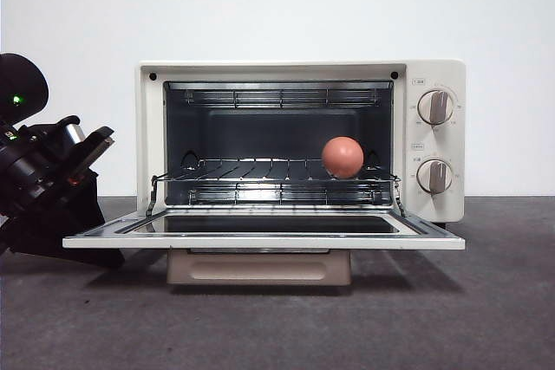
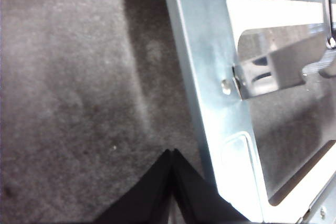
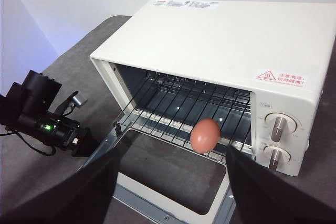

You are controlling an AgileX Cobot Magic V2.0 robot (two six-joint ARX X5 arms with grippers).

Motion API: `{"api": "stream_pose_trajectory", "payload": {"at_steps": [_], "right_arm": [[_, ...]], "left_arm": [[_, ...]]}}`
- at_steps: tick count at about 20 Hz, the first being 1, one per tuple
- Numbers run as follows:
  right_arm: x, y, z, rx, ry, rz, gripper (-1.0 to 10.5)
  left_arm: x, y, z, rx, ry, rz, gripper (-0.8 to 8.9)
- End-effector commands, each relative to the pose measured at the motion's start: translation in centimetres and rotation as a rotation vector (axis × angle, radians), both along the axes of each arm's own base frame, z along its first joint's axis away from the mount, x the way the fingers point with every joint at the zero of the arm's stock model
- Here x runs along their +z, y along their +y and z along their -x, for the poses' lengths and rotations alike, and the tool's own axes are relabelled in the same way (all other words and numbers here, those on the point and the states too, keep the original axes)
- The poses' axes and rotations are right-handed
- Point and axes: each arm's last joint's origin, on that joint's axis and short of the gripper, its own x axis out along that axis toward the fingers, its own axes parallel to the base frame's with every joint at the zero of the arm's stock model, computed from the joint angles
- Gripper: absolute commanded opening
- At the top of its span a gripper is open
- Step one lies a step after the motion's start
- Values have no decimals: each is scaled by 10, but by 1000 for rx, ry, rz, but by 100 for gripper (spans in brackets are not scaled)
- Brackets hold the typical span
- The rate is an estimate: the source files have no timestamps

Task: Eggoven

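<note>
Right now I see the egg (image 1: 342,157), smooth and reddish-brown, resting on the wire rack (image 1: 260,171) at the right of the oven cavity, centre-right of the front frame. My cream toaster oven (image 1: 434,75) stands with its door (image 1: 260,233) folded flat open. My left gripper (image 2: 172,153) sits low beside the door's left edge, jaws pressed together on nothing. My right gripper (image 3: 170,182) hovers high before the opening, jaws spread wide and empty.

One egg (image 1: 342,157), one toaster oven (image 1: 438,75), two knobs (image 1: 434,107), one wire rack (image 1: 260,171).
</note>
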Motion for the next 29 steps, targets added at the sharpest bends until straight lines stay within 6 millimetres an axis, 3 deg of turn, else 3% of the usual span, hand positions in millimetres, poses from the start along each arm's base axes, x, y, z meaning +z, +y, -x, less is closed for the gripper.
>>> {"api": "stream_pose_trajectory", "payload": {"at_steps": [1, 10, 17, 23, 29], "right_arm": [[5, 1, 0, 3, -21, -3, 327], [5, 0, -1, -15, -23, 2, 327], [5, 0, -1, -22, -17, -6, 327], [5, 0, 0, -23, -12, -8, 327], [4, 0, 0, -23, 1, 0, 327]], "left_arm": [[-6, -2, -2, -23, 21, 21, 6], [5, 20, -12, -22, -9, 298, 6], [18, 20, -24, -26, -89, 406, 6], [42, 19, -40, 47, -248, 496, 6], [51, 20, -41, 63, -289, 512, 6]]}}
